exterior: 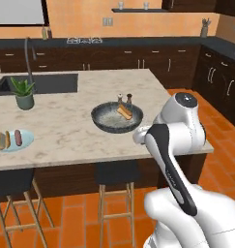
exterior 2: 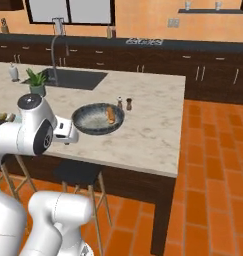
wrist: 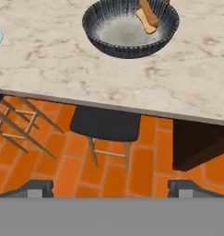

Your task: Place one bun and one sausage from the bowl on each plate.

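The wide dark bowl [exterior: 116, 130] [exterior 2: 95, 131] [wrist: 127, 48] stands on the marble island near its front edge. One brown sausage [wrist: 149, 12] lies on a tan bun [wrist: 144, 21] at the bowl's far right side. At the island's left end, a pale blue plate [exterior: 25, 143] carries a bun [exterior: 1, 141] and a sausage [exterior: 18, 138]. My gripper [wrist: 111, 190] hangs open in front of the island's edge, higher than the countertop and short of the bowl, with nothing between its fingertips [wrist: 38, 188].
Two shakers [exterior: 124, 99] stand just behind the bowl. A potted plant [exterior: 23, 93] and the sink [exterior: 46, 83] are at the back left. A black stool [wrist: 105, 124] stands under the counter edge on the orange tile floor.
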